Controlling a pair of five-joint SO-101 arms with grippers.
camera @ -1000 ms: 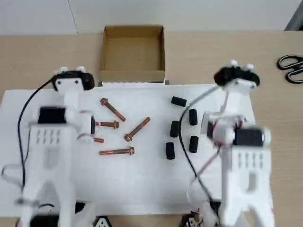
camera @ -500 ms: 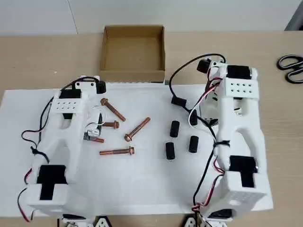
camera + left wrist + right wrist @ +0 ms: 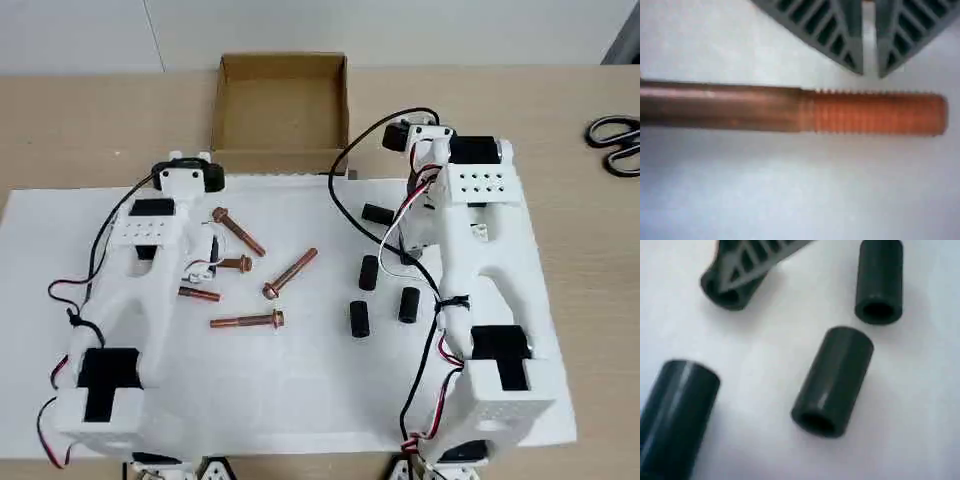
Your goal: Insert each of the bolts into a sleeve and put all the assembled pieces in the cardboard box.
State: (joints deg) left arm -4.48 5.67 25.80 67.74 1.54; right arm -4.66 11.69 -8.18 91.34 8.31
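Several copper bolts (image 3: 290, 273) lie scattered on the white sheet (image 3: 300, 390), left of centre. Several black sleeves (image 3: 369, 272) lie right of centre. My left gripper (image 3: 208, 268) hangs low among the leftmost bolts. In the left wrist view its tips (image 3: 869, 65) stand shut with nothing between them, just beside the threaded end of one bolt (image 3: 790, 108). My right gripper (image 3: 735, 277) hovers close over four sleeves, the nearest one (image 3: 832, 382) lying on its side. The right arm (image 3: 480, 230) covers part of the sleeve group. The cardboard box (image 3: 280, 160) sits open behind the sheet.
Black scissors (image 3: 615, 143) lie on the wooden table at the far right. Loose cables loop from both arms over the sheet. The sheet's front half between the two arm bases is bare.
Both arms have swung down from a raised pose to low over the sheet. The left gripper settled by the bolts, and the right arm shifted left toward the sleeves.
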